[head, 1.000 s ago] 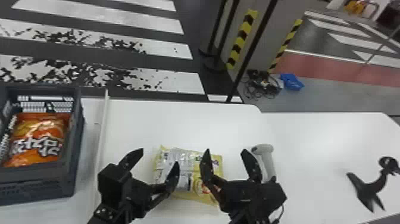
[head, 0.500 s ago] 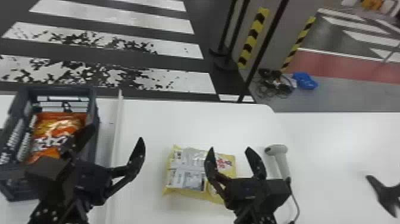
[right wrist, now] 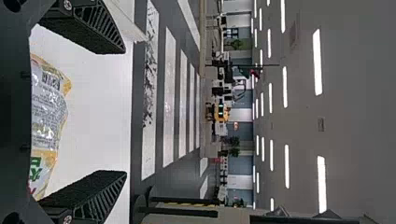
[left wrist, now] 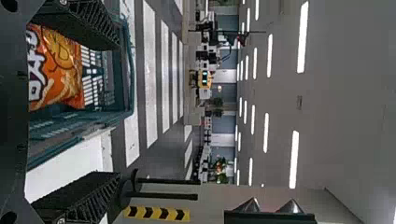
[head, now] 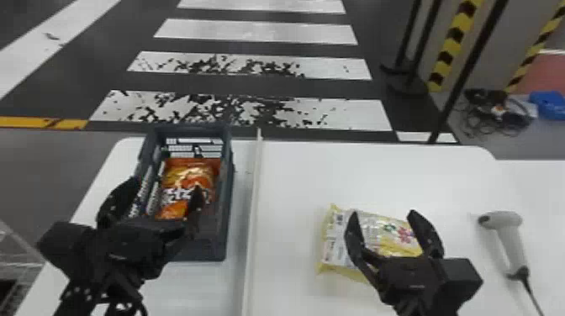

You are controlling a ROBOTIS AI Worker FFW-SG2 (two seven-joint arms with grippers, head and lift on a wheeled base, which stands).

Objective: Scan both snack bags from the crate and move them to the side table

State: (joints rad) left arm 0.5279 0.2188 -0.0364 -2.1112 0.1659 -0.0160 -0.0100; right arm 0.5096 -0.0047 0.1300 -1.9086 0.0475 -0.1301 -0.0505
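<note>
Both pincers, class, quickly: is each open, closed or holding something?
Left pincer: open, empty, near the crate.
Right pincer: open, empty, near the yellow bag.

Near the floor's right edge in the head view, tangled cables lie just beside something blue. Black posts stand near striped tape. A yellow line meets the floor's left edge; white stripes cross its middle.
</note>
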